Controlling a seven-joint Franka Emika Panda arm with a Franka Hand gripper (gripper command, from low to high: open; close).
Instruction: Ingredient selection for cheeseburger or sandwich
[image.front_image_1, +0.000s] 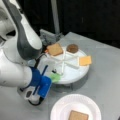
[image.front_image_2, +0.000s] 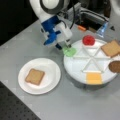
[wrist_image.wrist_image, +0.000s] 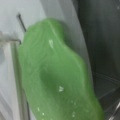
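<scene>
At the edge of the white divided tray (image.front_image_2: 75, 71), the gripper (image.front_image_2: 67, 45) reaches down onto the green lettuce piece (image.front_image_2: 69, 51), which lies in the tray compartment nearest the arm and hangs slightly over the rim. The fingers (image.front_image_2: 68, 44) meet the lettuce from above; they stand wide open and have not closed on it. The wrist view is filled about half by the lettuce (wrist_image.wrist_image: 57, 75), very close under the camera, with the tray's pale rim beside it.

On the white paper plate (image.front_image_2: 51, 75), which sits on the grey bench (image.front_image_2: 30, 45) just beside the tray, lies one brown toast square (image.front_image_2: 34, 76), flat and alone. In the tray's other compartments are a red tomato disc (image.front_image_2: 88, 40), a second toast square (image.front_image_2: 111, 48), a brown round patty (image.front_image_2: 115, 66) and a yellow cheese square (image.front_image_2: 94, 78). In a front view the plate (image.front_image_1: 62, 105) is at the bottom with its toast (image.front_image_1: 78, 116).
</scene>
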